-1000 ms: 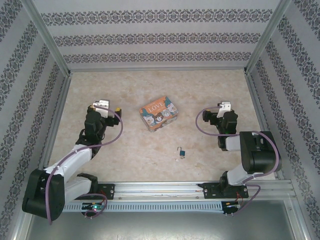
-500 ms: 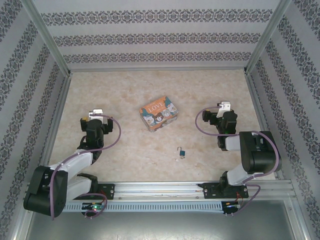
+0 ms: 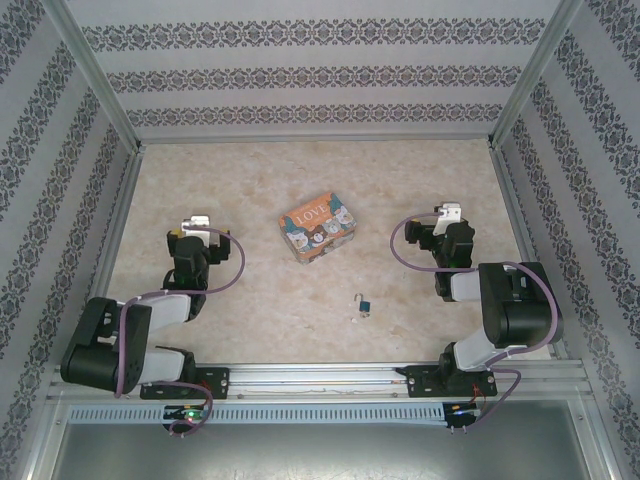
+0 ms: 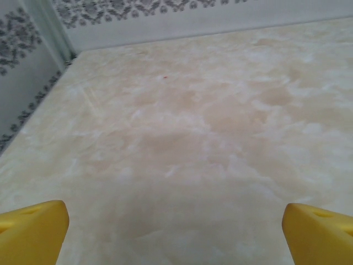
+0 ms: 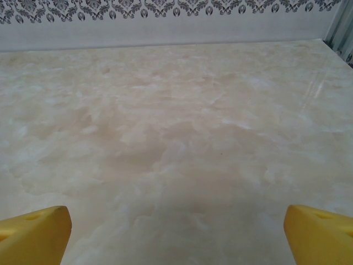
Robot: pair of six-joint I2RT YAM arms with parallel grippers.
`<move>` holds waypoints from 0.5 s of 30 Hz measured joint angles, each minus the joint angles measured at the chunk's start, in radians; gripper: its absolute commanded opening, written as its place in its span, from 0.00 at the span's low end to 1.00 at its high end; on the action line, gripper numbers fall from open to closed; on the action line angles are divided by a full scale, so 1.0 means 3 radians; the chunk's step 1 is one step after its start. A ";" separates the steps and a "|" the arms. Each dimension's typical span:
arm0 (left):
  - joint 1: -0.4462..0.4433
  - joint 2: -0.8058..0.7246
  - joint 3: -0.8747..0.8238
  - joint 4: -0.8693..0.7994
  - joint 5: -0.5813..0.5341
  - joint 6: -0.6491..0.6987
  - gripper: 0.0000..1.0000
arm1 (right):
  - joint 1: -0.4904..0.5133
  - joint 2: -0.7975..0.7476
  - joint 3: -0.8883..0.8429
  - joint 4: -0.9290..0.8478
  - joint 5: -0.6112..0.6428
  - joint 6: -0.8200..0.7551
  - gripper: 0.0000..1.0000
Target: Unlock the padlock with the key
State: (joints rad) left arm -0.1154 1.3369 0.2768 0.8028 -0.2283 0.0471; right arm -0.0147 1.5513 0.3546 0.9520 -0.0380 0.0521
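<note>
The tiny bluish padlock with its thin silver shackle lies on the marbled table, front of centre. The key, a pale speck, rests just in front and to the left of it. My left gripper hovers far to the left of both, my right gripper to the right and further back. In the left wrist view the left gripper is open, yellow fingertips wide apart over bare table. The right gripper is open too, its fingertips spread over bare table.
An orange-rimmed "LOVE" picture tin sits at the table's centre, behind the padlock. Patterned walls and metal frame posts enclose the table on three sides. A metal rail runs along the front edge between the arm bases.
The left arm has folded back toward its base, and its gripper has drawn left and turned to face the back wall. The right arm, padlock and key have not moved.
</note>
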 measured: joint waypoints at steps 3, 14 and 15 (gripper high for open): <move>0.0003 0.0155 0.0001 0.0228 0.0135 0.0005 0.99 | -0.0001 0.0000 0.0000 0.0000 0.0000 -0.0001 0.98; 0.0075 0.0982 -0.0206 0.1378 0.0379 0.0018 0.99 | 0.0000 0.0000 0.0000 -0.0001 0.0000 -0.0001 0.98; 0.0083 0.1029 -0.0248 0.1429 0.0388 0.0017 0.99 | -0.0001 0.0000 0.0001 -0.0001 0.0000 -0.0001 0.98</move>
State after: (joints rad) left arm -0.0906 1.6455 0.2024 1.2316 -0.1120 0.0521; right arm -0.0151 1.5513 0.3550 0.9516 -0.0380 0.0517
